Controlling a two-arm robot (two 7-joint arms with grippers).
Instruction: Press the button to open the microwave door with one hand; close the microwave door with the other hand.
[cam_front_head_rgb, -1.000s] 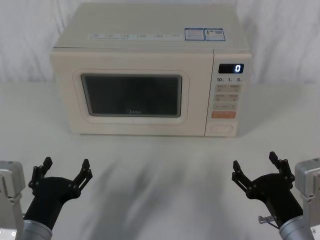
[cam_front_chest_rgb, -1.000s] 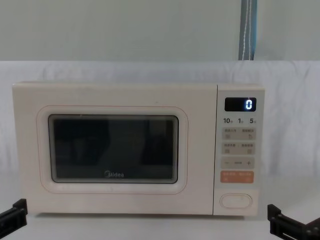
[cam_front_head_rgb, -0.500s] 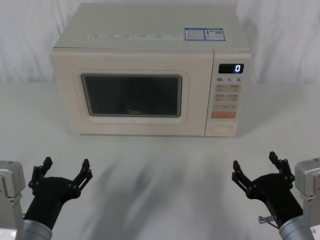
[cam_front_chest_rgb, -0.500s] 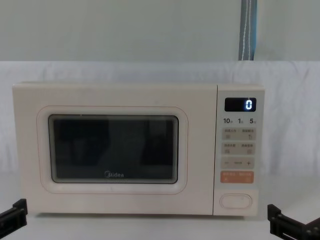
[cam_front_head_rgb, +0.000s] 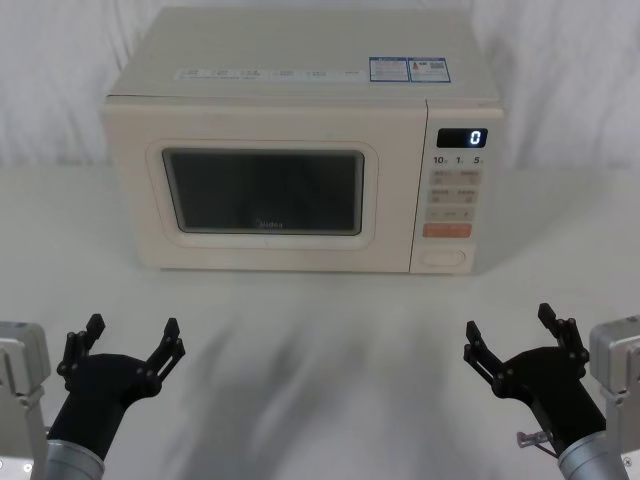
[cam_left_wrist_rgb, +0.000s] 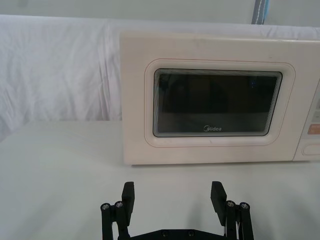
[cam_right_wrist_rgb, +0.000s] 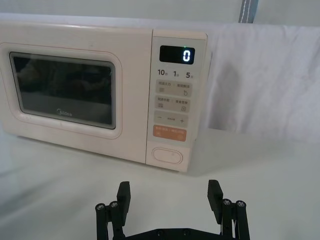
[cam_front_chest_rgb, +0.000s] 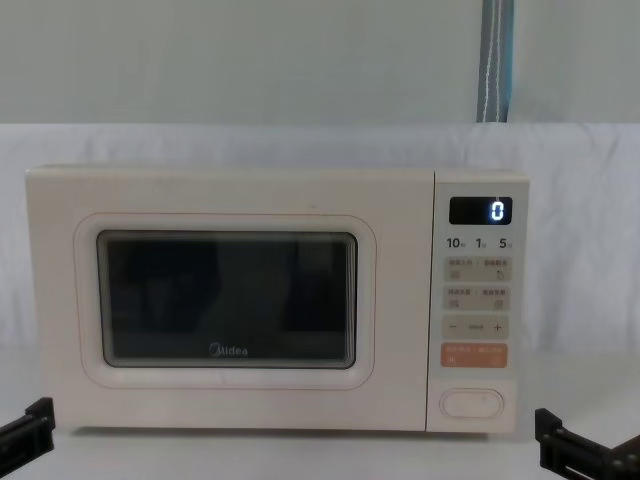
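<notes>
The cream microwave stands at the back of the table with its door (cam_front_head_rgb: 262, 190) shut flush; the dark window and logo face me (cam_front_chest_rgb: 228, 298). The oval white button (cam_front_head_rgb: 444, 258) sits at the bottom of the control panel, below the orange key (cam_front_chest_rgb: 472, 402). My left gripper (cam_front_head_rgb: 133, 332) hovers low at the near left, open and holding nothing, well short of the door (cam_left_wrist_rgb: 215, 102). My right gripper (cam_front_head_rgb: 510, 325) hovers at the near right, open and holding nothing, roughly in line with the button (cam_right_wrist_rgb: 167, 155) but well short of it.
The display (cam_front_head_rgb: 462, 137) reads 0. A white cloth hangs behind the microwave. Open tabletop lies between both grippers and the microwave front.
</notes>
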